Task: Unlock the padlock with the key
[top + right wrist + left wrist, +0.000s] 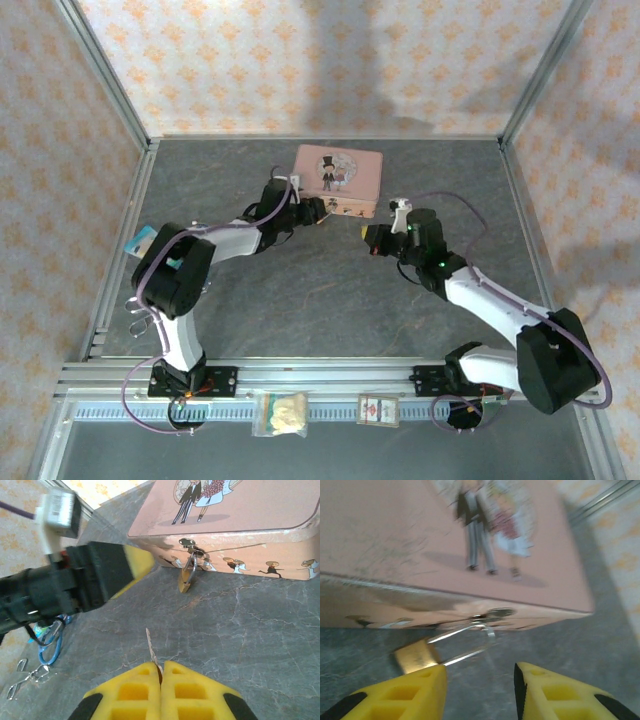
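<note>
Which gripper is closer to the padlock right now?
Left. The left gripper sits open right beside the padlock; the right gripper, shut on the key, is farther back.

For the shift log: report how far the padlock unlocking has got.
Done: right gripper shut on the thin metal key. In hand: open left gripper beside the tiny brass padlock, not gripping it. Left: inserting, turning; the shackle hangs in the clasp of the pink tin.

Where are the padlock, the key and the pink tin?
padlock (pixel 186 581): right wrist view, brass body.
key (pixel 151 647): right wrist view, middle of blade.
pink tin (pixel 338 172): top external view, lid.
</note>
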Robot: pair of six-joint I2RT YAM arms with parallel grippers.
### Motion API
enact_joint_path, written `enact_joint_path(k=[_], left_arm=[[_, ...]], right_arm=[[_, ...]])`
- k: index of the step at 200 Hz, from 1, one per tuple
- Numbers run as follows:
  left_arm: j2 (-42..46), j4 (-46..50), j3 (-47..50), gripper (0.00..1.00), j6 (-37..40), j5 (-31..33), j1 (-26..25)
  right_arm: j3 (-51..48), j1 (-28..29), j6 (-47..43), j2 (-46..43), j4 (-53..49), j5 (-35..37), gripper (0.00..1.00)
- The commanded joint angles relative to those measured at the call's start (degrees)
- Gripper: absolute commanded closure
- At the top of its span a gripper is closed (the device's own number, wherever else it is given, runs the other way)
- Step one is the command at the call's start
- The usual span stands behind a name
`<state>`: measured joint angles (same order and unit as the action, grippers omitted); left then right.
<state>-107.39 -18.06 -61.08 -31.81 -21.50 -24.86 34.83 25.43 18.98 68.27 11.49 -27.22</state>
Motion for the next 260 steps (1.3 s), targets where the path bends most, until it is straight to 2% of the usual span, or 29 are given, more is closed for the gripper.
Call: enact_joint_path(k=[1,68,108,128,153,187,215,231,260], left_arm=[[-3.4,8.4,-3.8,0.59,4.1,4.7,0.2],[-12.0,8.8,-12.4,0.38,7.7,8.8,0.3],[-15.9,8.1,-15.3,0.30,7.5,4.8,0.3],[-17.5,7.4,-16.3,0.30,6.5,1.5,0.1],[-17.7,4.6,-15.7,0.36,3.9,-2.8,-1.0],[-16.8,0.4,-13.8,0.41,1.1,-4.4,-4.1],[-17.6,-3.0,-13.3,0.45,-1.4,-6.0,-4.5],[-17.0,-2.5,-13.0,0.46,-1.4,-5.3,-4.6],[-15.8,-0.4,-12.5,0.42,-0.3,-0.5,-4.6]], right_arm=[[-1.4,-0.2,-1.6,-2.2,0.2,1.4,1.00],[-2.4,-0.1,-1.8,-2.4,2.2,0.8,1.00],[-2.8,-0.3,-1.8,-2.7,2.8,0.9,1.00],[-2.8,-0.3,-1.7,-2.4,3.1,0.6,1.00],[-2.8,-0.3,-1.5,-2.1,3.3,0.5,1.00],[-3.0,-0.3,-1.6,-2.1,3.4,0.4,1.00],[-2.8,-0.3,-2.0,-2.3,2.6,0.5,1.00],[-2.9,-0.3,-2.2,-2.7,2.1,0.7,1.00],[-3.2,-0.3,-2.4,-3.6,1.9,1.3,1.00]])
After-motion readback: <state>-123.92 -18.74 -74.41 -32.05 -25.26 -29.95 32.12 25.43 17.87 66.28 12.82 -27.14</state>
